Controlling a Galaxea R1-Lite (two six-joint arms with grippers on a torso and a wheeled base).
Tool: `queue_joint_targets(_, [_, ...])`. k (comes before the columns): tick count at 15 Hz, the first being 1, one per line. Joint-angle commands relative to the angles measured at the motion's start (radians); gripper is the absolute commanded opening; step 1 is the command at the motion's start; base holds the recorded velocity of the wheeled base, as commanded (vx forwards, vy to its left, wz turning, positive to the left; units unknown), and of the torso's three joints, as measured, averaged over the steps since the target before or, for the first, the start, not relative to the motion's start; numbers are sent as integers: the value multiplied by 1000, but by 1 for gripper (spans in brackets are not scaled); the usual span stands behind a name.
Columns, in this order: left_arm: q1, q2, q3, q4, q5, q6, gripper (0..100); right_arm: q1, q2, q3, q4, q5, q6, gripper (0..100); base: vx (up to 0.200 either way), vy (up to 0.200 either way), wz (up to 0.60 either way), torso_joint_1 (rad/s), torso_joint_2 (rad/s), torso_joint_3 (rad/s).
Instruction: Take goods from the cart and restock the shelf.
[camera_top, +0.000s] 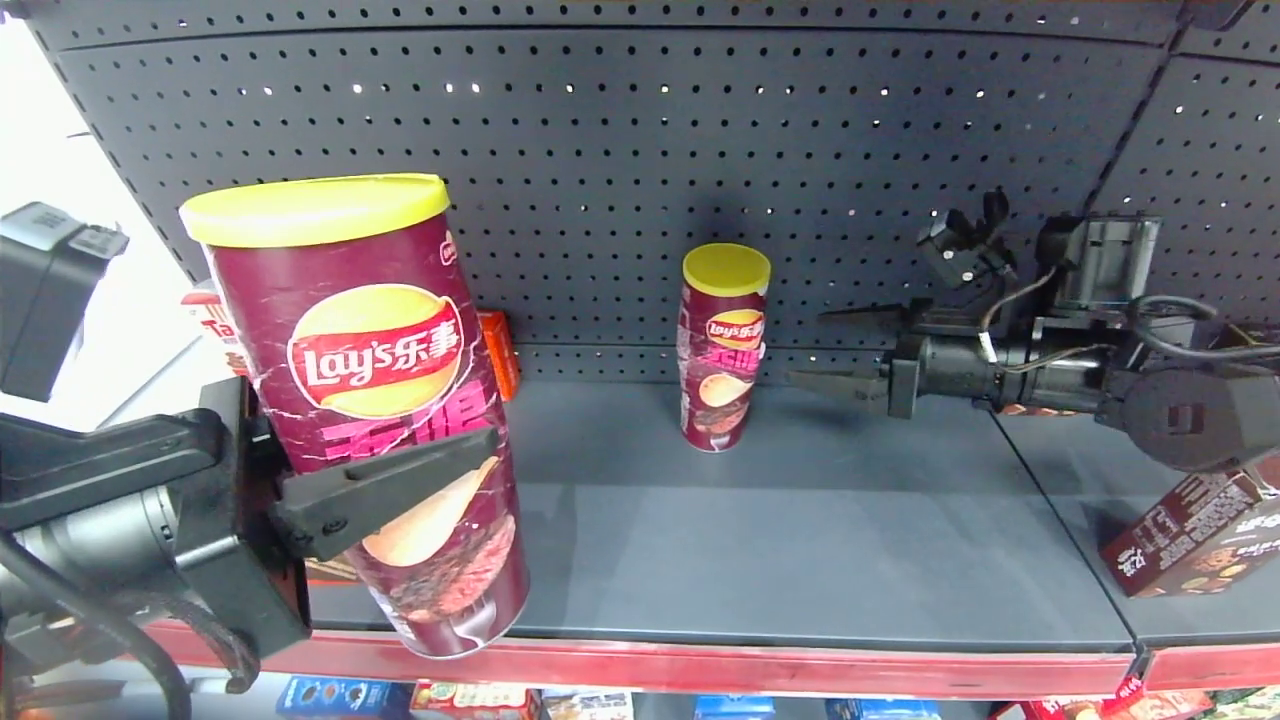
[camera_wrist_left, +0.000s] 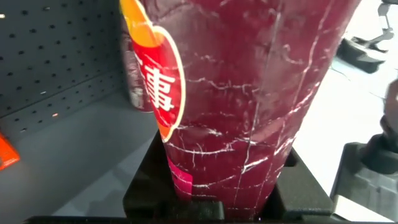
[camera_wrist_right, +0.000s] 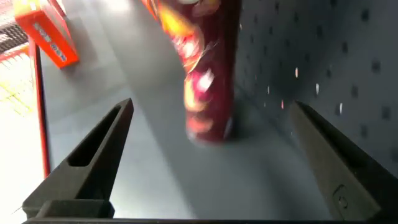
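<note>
Holding a maroon cardboard chip can (camera_top: 360, 400), yellow-lidded, at the front edge of the grey metal shelf (camera_top: 800, 560).
Left gripper (camera_top: 420, 490) pinches its middle, probably to set it down standing; right gripper (camera_top: 812, 348), jaws spread, hangs beside the identical can (camera_top: 722, 350).

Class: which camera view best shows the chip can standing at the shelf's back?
Head view: the standing can appears whole, upright, yellow lid included. The right wrist view catches just its lower body beyond the open right tool. The left wrist view gives a sliver beside the held can.
</note>
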Motion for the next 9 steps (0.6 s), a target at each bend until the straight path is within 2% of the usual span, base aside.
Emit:
queue_joint_targets(1, [-1, 4, -1, -1, -13, -4, 0, -8, 130, -122, -8, 89, -5, 100, 0, 0, 0, 0, 0, 0])
queue_joint_targets(2, [3, 7, -4, 4, -39, -6, 0, -12, 171, -157, -36, 175, -7, 100, 0, 0, 0, 0, 0, 0])
queue_joint_targets(3, [8, 9, -7, 4, -42, -6, 0, -12, 191, -165, -55, 189, -7, 100, 0, 0, 0, 0, 0, 0])
queue_joint_targets(5, [8, 22, -22, 1, -42, -7, 0, -7, 243, -185, -105, 198, -7, 100, 0, 0, 0, 0, 0, 0])
queue_joint_targets(9, [8, 32, -19, 1, -40, -7, 0, 4, 312, -231, -118, 198, -7, 100, 0, 0, 0, 0, 0, 0])
